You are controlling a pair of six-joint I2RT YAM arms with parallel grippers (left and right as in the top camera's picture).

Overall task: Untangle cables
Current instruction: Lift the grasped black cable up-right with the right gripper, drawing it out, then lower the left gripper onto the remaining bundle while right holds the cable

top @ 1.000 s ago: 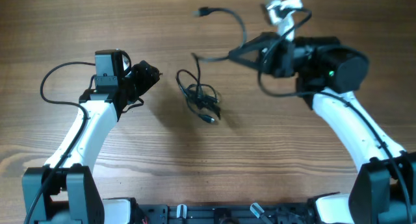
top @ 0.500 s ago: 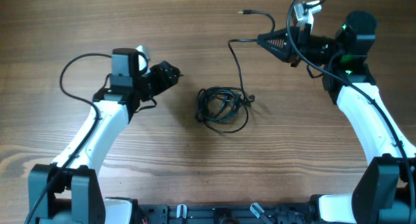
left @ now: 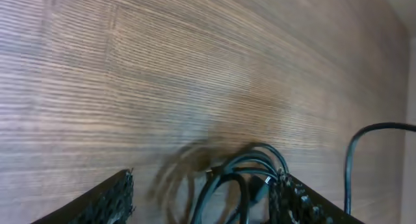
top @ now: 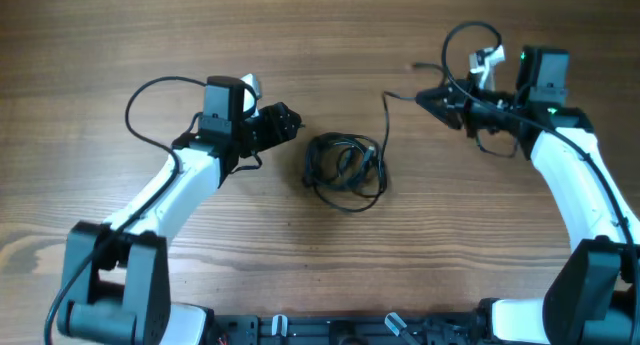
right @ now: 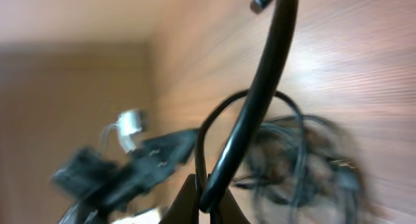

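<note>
One wrist view alone shows the right end effector (right: 209, 201) pinching a cable (right: 258, 107).

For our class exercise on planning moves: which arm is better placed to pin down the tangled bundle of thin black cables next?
Left. The left jaws, open, face the tangled bundle of thin black cables, lying just ahead of them. The right jaws are shut on one black strand leading from that bundle.
</note>
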